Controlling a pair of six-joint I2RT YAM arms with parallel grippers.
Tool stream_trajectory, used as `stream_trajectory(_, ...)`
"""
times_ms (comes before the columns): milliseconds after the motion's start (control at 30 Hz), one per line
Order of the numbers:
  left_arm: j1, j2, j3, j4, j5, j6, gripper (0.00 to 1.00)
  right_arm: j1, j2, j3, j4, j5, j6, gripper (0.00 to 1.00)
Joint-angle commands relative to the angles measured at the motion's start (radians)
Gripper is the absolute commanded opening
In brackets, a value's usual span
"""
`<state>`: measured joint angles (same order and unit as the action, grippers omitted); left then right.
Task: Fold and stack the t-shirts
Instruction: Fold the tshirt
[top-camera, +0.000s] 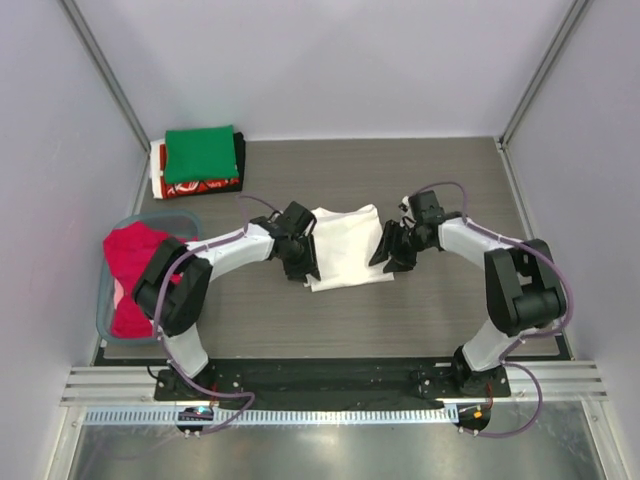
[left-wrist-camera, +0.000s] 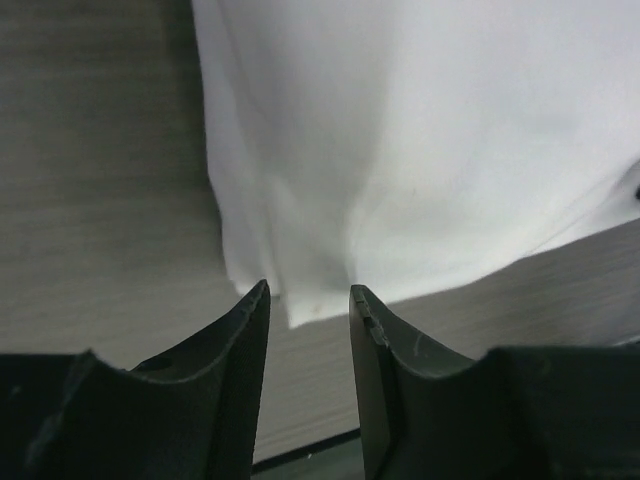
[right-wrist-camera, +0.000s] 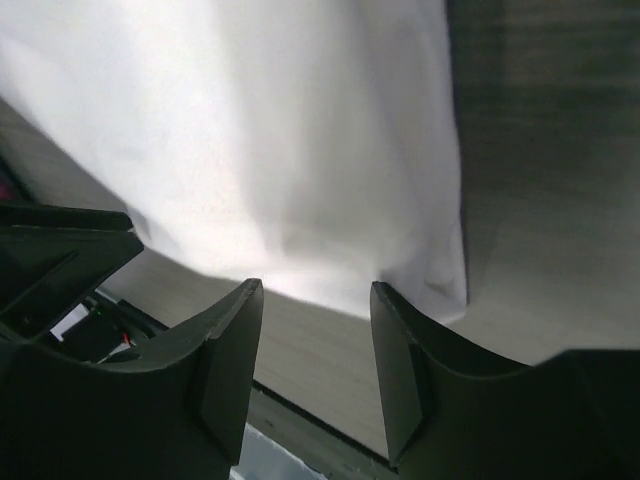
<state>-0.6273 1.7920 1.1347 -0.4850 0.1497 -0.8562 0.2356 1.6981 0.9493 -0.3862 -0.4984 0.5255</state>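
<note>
A folded white t-shirt (top-camera: 346, 248) lies mid-table between my two grippers. My left gripper (top-camera: 300, 262) is open at its near left corner; in the left wrist view (left-wrist-camera: 310, 292) the white cloth (left-wrist-camera: 420, 150) lies just beyond the fingertips, with nothing between the jaws. My right gripper (top-camera: 388, 256) is open at the shirt's near right edge; in the right wrist view (right-wrist-camera: 316, 290) the cloth (right-wrist-camera: 280, 130) lies just past the tips. A stack of folded t-shirts, green on top (top-camera: 200, 153) over black and red-and-white, sits at the far left. A red/pink t-shirt (top-camera: 135, 262) lies crumpled in the tub.
A grey-blue tub (top-camera: 108, 330) stands at the table's left edge beside the left arm. Grey walls enclose the wooden table (top-camera: 440, 320) on three sides. The arm bases and a black rail (top-camera: 330, 378) run along the near edge.
</note>
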Motion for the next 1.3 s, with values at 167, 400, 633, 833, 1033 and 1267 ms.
stream_trajectory(167,-0.025,-0.163,0.160,-0.231,-0.142,0.091,0.43,0.080,-0.210,0.184,-0.241,0.132,0.019,0.59)
stream_trajectory(400,-0.002,0.033,0.392,-0.232,-0.115,0.120,0.41,0.077,0.068,0.452,-0.229,0.069,0.001,0.55)
stream_trajectory(633,0.095,0.200,0.462,-0.143,-0.064,0.117,0.36,0.001,0.343,0.664,-0.189,0.018,-0.018,0.52)
stream_trajectory(833,0.190,0.311,0.450,-0.089,-0.035,0.134,0.35,-0.054,0.521,0.767,-0.160,-0.063,-0.015,0.52)
stream_trajectory(1033,0.230,0.379,0.453,-0.109,0.010,0.177,0.34,-0.064,0.614,0.752,-0.197,-0.060,0.013,0.53)
stream_trajectory(1267,0.230,0.149,0.379,-0.095,-0.036,0.226,0.66,-0.061,0.502,0.868,-0.267,-0.037,-0.044,0.64)
